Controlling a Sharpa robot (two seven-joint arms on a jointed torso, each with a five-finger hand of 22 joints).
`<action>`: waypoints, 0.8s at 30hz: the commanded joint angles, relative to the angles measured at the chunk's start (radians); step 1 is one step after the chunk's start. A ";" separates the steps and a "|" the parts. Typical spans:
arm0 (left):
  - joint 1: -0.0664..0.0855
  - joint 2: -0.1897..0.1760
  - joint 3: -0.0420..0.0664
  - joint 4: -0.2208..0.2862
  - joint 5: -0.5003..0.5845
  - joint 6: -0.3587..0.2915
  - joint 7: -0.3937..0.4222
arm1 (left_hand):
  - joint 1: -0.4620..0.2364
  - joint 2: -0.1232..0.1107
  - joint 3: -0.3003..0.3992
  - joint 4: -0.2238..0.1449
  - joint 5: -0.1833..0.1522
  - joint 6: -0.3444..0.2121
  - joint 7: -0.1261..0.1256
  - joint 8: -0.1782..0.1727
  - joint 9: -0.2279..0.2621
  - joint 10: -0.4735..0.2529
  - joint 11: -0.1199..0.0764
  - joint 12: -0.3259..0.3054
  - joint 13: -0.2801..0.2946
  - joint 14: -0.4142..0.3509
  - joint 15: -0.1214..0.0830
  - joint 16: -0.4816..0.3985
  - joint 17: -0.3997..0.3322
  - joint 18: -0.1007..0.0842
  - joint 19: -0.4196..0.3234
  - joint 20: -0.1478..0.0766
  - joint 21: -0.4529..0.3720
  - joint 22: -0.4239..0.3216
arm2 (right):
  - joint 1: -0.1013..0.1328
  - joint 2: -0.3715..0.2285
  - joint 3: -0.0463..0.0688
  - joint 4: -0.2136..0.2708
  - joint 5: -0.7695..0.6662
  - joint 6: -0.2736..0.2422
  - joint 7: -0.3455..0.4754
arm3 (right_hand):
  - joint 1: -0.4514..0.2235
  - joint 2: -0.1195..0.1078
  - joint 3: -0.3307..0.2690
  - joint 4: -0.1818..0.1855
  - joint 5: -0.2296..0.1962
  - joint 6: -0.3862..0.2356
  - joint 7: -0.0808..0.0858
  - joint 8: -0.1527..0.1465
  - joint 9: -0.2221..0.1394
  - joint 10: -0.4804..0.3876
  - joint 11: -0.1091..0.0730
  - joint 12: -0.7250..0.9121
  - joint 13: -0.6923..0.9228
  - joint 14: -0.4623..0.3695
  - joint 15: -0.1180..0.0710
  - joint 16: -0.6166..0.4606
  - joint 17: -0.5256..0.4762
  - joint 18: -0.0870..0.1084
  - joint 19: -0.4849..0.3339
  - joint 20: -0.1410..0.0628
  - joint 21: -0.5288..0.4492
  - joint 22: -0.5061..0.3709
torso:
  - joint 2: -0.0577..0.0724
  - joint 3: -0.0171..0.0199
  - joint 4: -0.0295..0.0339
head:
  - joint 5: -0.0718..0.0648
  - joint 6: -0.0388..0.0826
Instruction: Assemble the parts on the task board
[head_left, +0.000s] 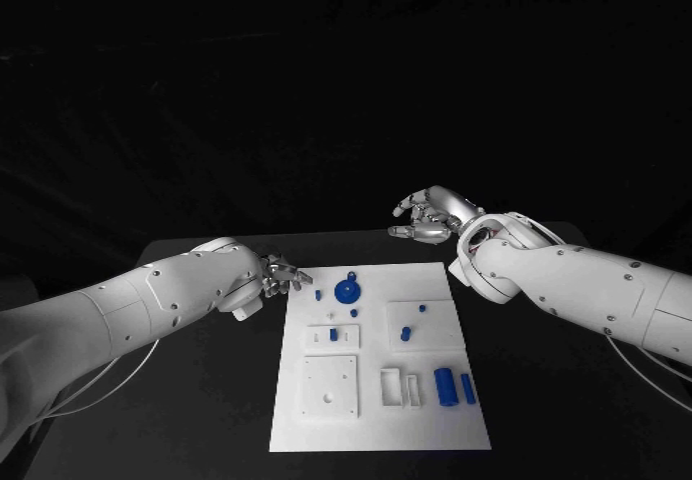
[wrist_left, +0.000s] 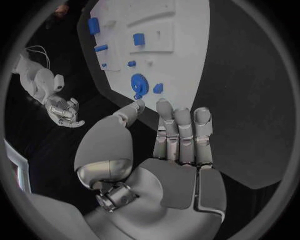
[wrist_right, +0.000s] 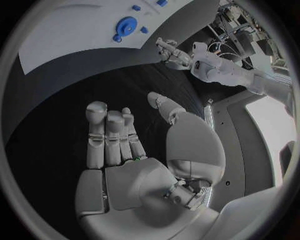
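Both hands are empty: the left hand (head_left: 274, 277) hovers just off the far left corner of the task board (head_left: 447, 420), fingers (wrist_left: 181, 131) extended and apart, nothing between them. The right hand (head_left: 433, 216) hangs over the black table (head_left: 188, 420) beyond the board's far right corner, well apart from it, its fingers (wrist_right: 107, 137) likewise spread around nothing. On the white board lie the blue parts: a round disc (head_left: 348, 291) near the far left, two cylinders on their sides at the near right, and smaller pieces between.
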 joint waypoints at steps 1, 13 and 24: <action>0.001 0.025 0.001 -0.032 -0.035 0.075 0.008 | -0.013 -0.002 0.000 0.010 -0.017 -0.013 0.001 -0.008 -0.003 -0.007 0.003 -0.007 0.000 -0.002 0.007 -0.003 -0.003 -0.011 -0.009 -0.134 -0.006 -0.001 | 0.000 0.001 0.000 0.002 0.001 0.008 0.006 | 0.000 0.005 -0.003 0.005 0.006 -0.011 0.015 0.003 0.000 -0.005 0.000 0.007 -0.002 -0.001 -0.002 -0.002 -0.001 0.101 0.001 -0.006 -0.006 0.010 | 0.001 0.0000 -0.0004 | 0.000 0.000; -0.002 0.095 -0.003 -0.125 -0.047 0.100 0.018 | -0.078 -0.027 -0.022 0.080 -0.078 -0.027 0.006 -0.016 -0.004 -0.011 0.008 -0.004 0.005 -0.009 0.010 0.005 -0.008 -0.014 -0.013 -0.135 -0.010 0.001 | 0.000 0.003 0.000 0.007 0.001 0.006 0.006 | -0.001 0.005 -0.003 0.006 0.006 -0.012 0.015 0.003 -0.001 -0.005 0.001 0.008 -0.002 -0.001 -0.002 -0.002 -0.001 0.101 0.001 -0.006 -0.006 0.010 | 0.008 0.0006 -0.0065 | 0.001 0.002; -0.007 0.121 -0.005 -0.167 -0.056 0.112 0.023 | -0.086 -0.013 -0.063 0.080 -0.076 -0.030 0.005 -0.016 0.000 -0.015 0.008 -0.003 0.008 -0.013 0.009 0.008 -0.007 -0.011 -0.020 -0.137 -0.010 0.004 | 0.000 0.003 0.001 0.010 0.001 0.005 0.005 | -0.001 0.005 -0.003 0.006 0.006 -0.012 0.015 0.003 -0.001 -0.005 0.001 0.008 -0.002 -0.001 -0.002 -0.002 -0.001 0.101 0.001 -0.006 -0.006 0.010 | 0.009 0.0008 -0.0076 | -0.001 0.001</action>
